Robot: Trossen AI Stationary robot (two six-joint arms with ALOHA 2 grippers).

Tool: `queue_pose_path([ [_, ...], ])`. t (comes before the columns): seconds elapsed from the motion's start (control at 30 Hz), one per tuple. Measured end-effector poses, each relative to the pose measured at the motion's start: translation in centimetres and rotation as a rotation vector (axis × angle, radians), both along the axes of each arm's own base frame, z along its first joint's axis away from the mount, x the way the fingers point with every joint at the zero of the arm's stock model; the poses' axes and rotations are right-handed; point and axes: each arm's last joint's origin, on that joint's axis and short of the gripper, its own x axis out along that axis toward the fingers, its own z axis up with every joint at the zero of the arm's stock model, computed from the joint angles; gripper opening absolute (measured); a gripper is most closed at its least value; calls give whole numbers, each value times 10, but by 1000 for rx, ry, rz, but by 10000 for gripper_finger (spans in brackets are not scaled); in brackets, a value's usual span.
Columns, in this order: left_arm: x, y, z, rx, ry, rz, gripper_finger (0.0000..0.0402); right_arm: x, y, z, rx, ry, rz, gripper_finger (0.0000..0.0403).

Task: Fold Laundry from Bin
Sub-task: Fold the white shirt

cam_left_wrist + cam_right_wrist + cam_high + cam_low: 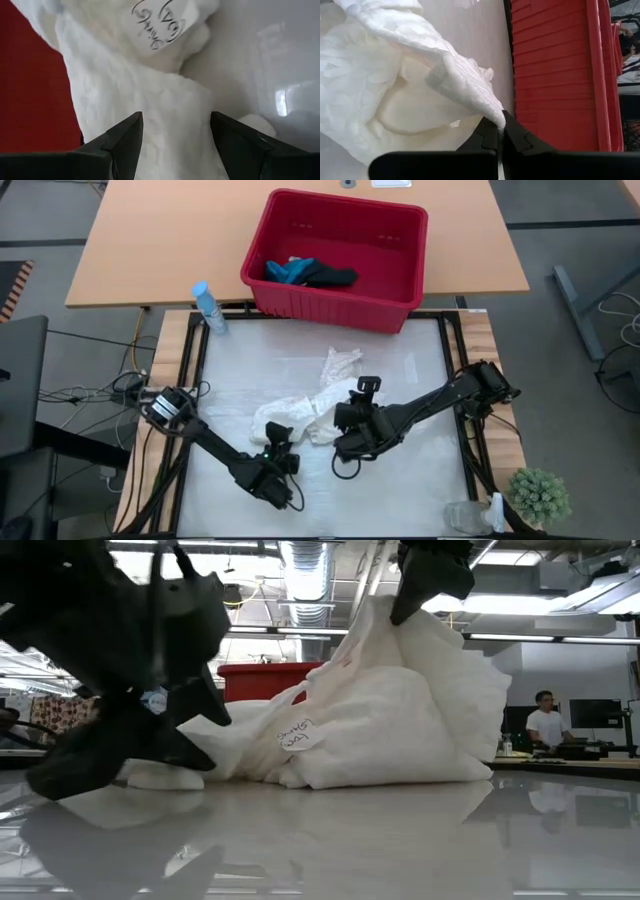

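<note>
**Two grippers at the white cloth, two pieces left in the bin**

Two arms meet over the pale tabletop (400,370), and between them lies the large white lacy garment (310,408), crumpled near the middle of the work surface.

Farthest left on the upper edge stands a blue spray bottle (208,308), just beside the near left corner of the bin. Below it, the left arm reaches in from the left edge. The left gripper (277,448) sits at the near left end of the white garment with its fingers (127,142) partly open; the wrist view shows fuzzy white cloth lying between the two dark fingers, which do not press it. A white label with handwriting (161,21) shows on the cloth just ahead of them.

Moving right, the white garment rises in a peak in the low view (400,710), with the label (297,735) facing the camera. The right gripper (501,131) is closed tight on a pointed fold of that cloth, pinching it between the fingertips and holding it lifted off the tabletop. In the high view that gripper (365,392) sits over the garment's right side, its arm stretching away to the right edge.

Beyond the garment, the red bin (400,240) rests at the far edge, holding the small teal-blue cloth (290,271) touching the dark navy cloth (330,277).

At the near right corner stands a small green plant (538,494). A person in a white shirt (546,725) sits far back in the room.
</note>
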Motion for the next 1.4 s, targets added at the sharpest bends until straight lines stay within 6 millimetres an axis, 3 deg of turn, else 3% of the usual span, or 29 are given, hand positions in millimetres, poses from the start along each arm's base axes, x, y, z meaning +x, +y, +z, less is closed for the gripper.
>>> queue_pose_path([
  [0.3,15,26,-2,-106,55,91,204,-1,2,0,0,0,5,22],
  [0.4,19,35,-3,-126,69,121,154,-2,4,0,1,0,12,22],
  [0.57,21,40,1,-103,81,139,30,-4,9,0,-1,4,27,22],
  [0.67,22,36,7,-78,99,131,10,-4,9,0,-1,4,26,22],
  [0.83,21,26,29,-9,99,144,2,-5,8,1,-21,-1,20,22],
  [0.97,18,17,54,65,77,161,1,-8,11,12,-36,-25,2,22],
  [1.4,11,-13,141,135,-60,125,0,-24,32,84,-120,-216,52,22],
])
